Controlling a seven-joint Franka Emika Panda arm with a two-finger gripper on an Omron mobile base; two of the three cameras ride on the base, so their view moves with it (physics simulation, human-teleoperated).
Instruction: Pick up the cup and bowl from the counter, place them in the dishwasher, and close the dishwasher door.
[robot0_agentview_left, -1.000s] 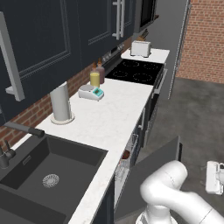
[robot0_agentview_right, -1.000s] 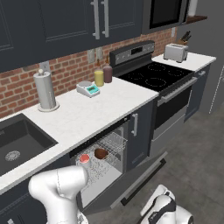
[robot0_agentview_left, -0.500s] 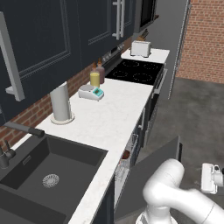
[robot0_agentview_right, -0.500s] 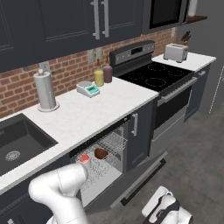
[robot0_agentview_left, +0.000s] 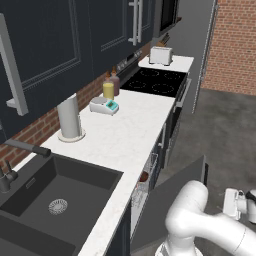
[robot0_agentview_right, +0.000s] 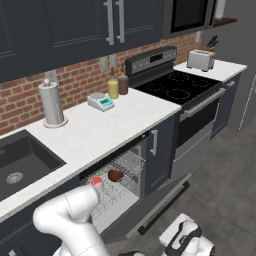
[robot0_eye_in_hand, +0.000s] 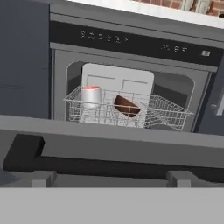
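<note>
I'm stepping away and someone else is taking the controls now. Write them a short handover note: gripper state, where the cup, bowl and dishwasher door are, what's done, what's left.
Gripper: open, holding nothing, low in front of the dishwasher, just outside the door's handle edge.
Cup: standing in the dishwasher's wire rack, red top up.
Bowl: in the same rack, beside the cup, tilted on its side.
Dishwasher door: dropped open, not yet raised.
Done: both items are off the counter and loaded.
Left: get under the door's outer edge by the black handle and swing it up until shut. The rack looks pushed in, but check it clears first.
</note>
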